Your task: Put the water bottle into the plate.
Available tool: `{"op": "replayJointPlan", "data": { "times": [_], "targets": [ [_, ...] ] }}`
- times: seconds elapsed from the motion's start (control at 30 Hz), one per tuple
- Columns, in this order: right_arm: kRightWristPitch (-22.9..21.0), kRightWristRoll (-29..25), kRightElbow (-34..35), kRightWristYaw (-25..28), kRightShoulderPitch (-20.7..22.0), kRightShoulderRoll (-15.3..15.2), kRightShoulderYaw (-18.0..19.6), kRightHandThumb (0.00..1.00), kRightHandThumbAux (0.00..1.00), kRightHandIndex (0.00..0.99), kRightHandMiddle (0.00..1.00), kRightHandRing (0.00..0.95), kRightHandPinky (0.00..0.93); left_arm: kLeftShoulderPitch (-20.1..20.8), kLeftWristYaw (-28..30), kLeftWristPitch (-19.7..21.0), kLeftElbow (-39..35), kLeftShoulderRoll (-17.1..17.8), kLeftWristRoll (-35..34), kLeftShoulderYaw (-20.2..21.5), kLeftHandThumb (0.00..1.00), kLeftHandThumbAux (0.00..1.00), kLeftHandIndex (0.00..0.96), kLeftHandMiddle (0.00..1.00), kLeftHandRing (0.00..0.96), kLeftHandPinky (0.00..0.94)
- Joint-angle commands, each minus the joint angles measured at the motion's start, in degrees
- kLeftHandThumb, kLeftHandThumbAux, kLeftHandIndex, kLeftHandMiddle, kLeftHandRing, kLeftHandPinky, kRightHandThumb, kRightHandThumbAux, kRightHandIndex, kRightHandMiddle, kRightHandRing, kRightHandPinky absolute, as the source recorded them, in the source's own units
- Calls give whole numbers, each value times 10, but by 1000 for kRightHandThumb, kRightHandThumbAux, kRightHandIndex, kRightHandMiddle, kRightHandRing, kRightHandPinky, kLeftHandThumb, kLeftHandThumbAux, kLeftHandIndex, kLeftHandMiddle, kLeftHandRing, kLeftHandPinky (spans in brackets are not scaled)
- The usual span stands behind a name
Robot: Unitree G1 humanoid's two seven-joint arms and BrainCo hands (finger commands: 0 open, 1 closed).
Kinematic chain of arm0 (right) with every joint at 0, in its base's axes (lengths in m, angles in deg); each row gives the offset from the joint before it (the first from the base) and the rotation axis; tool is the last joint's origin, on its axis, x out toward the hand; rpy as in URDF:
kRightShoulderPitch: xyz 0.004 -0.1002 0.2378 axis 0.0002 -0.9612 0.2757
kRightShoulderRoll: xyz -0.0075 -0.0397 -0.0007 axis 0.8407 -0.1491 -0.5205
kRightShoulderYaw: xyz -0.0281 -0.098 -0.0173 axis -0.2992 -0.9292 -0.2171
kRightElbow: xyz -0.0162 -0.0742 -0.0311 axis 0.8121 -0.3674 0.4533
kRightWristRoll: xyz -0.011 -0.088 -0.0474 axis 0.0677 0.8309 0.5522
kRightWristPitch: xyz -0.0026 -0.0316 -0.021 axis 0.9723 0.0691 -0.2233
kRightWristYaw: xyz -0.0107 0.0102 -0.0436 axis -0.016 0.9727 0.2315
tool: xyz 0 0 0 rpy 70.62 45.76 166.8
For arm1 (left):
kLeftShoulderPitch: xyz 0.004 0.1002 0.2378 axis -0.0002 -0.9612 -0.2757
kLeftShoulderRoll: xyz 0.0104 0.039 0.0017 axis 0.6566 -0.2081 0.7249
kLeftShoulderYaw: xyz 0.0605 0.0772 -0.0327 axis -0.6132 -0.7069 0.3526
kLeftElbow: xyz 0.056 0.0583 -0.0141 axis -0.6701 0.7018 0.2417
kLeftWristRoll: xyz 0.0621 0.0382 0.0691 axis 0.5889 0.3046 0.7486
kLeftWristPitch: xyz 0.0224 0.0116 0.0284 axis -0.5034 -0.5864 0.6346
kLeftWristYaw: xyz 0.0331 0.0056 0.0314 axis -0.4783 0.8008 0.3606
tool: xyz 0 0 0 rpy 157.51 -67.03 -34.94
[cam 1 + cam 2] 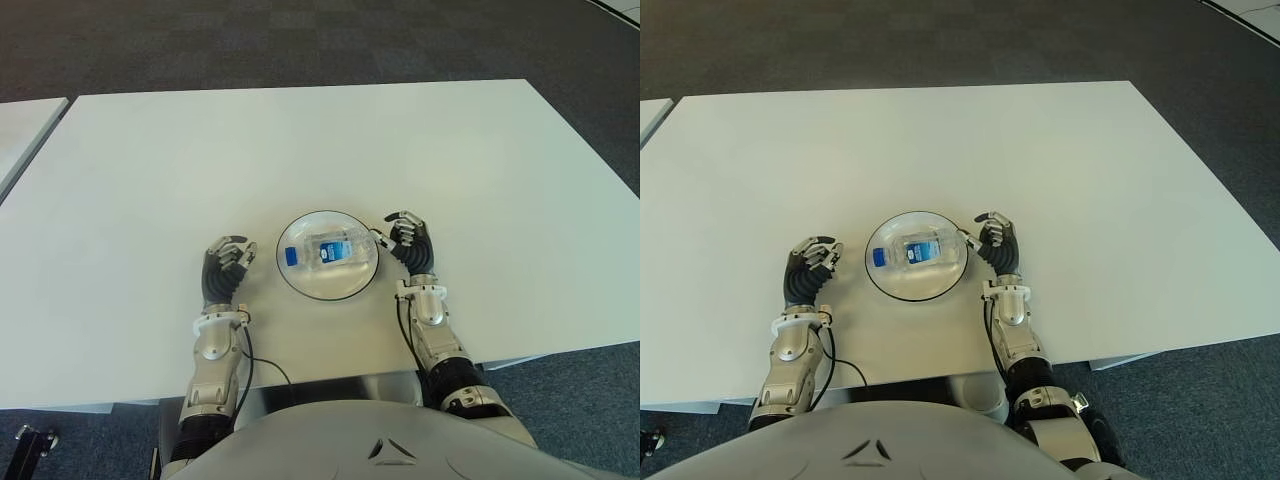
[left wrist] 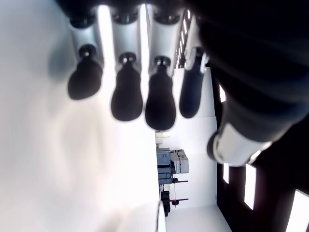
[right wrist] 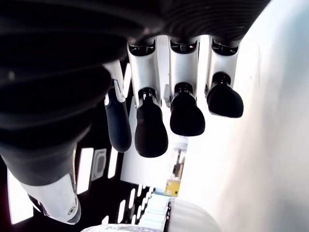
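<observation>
A clear water bottle (image 1: 333,248) with a blue cap lies on its side inside the round white plate (image 1: 328,284) near the table's front edge. My right hand (image 1: 405,236) is just to the right of the plate, fingers relaxed and holding nothing; its wrist view shows bare fingertips (image 3: 152,135) and the plate's rim (image 3: 188,215). My left hand (image 1: 228,262) is a little to the left of the plate, also with nothing in it, its fingers (image 2: 126,99) curled in over the white surface.
The white table (image 1: 300,150) stretches wide beyond the plate. A second white table's corner (image 1: 25,125) shows at the far left. Dark carpet (image 1: 300,40) lies behind.
</observation>
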Motion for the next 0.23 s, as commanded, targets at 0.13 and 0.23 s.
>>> {"op": "replayJointPlan", "data": {
  "times": [0.13, 0.23],
  "targets": [
    [-20, 2, -17, 2, -27, -9, 2, 703, 728, 434, 770, 781, 787, -11, 7, 14, 11, -3, 3, -11, 705, 716, 434, 737, 756, 770],
    [-17, 1, -18, -1, -29, -8, 5, 703, 728, 434, 764, 775, 778, -12, 7, 16, 9, -3, 3, -14, 705, 716, 434, 735, 755, 764]
  ]
}}
